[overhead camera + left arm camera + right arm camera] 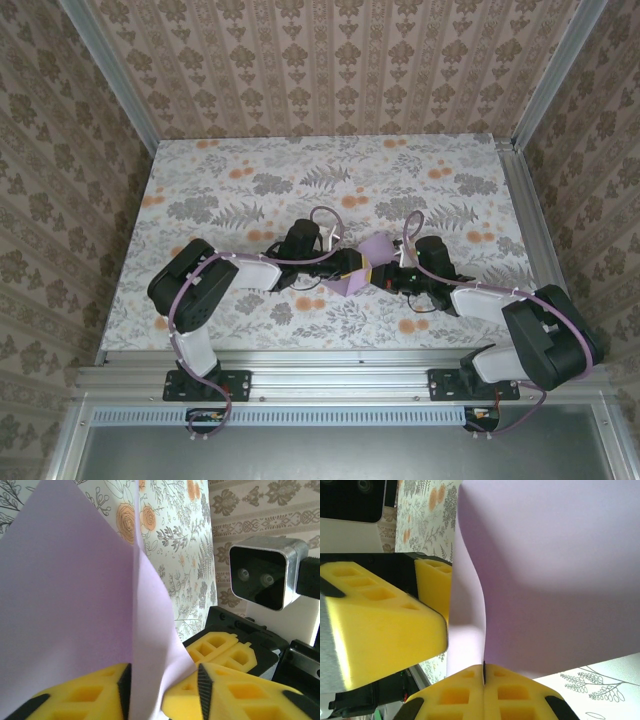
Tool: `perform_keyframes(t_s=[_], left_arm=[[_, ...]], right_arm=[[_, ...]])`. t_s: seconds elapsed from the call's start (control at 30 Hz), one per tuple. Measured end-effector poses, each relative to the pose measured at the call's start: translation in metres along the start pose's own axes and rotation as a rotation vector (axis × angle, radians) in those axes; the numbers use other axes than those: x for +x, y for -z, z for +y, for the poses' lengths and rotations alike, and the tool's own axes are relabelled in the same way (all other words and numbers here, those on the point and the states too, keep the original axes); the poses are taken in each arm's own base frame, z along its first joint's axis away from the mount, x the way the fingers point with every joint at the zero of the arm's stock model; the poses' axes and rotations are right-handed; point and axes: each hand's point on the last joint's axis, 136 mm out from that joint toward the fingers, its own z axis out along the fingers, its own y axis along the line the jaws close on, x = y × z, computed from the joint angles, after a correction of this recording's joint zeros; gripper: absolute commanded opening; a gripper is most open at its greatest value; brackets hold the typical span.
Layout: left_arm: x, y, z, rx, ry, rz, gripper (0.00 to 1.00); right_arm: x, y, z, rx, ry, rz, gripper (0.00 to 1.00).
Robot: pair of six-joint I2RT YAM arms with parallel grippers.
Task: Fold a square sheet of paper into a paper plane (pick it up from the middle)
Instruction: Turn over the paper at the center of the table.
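Observation:
The square sheet of paper (366, 262) is plain lavender and is held up off the table between the two arms, bent along a soft fold. My right gripper (484, 672) is shut on its lower edge, with the sheet (545, 580) rising above the pads. My left gripper (162, 690) stands open, and a curved fold of the sheet (75, 605) passes between its yellow fingers (235, 690). In the top view the left gripper (352, 272) and the right gripper (386, 276) almost meet at the paper. The paper plane is out of view.
The floral tablecloth (250, 190) covers the table, with patterned walls on three sides and a metal rail (330, 360) at the near edge. The right arm's wrist camera (265, 575) sits close to my left fingers. The left gripper's fingers (380, 615) crowd the right gripper.

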Motion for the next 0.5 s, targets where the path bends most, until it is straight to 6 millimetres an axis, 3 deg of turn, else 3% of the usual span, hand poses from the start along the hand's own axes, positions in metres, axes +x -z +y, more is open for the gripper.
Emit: perform_keyframes(t_s=[0.5], left_arm=[[0.0026, -0.0009, 0.0057, -0.022, -0.004, 0.016, 0.17]], right_arm=[[0.0025, -0.0014, -0.0022, 0.002, -0.008, 0.013, 0.0]])
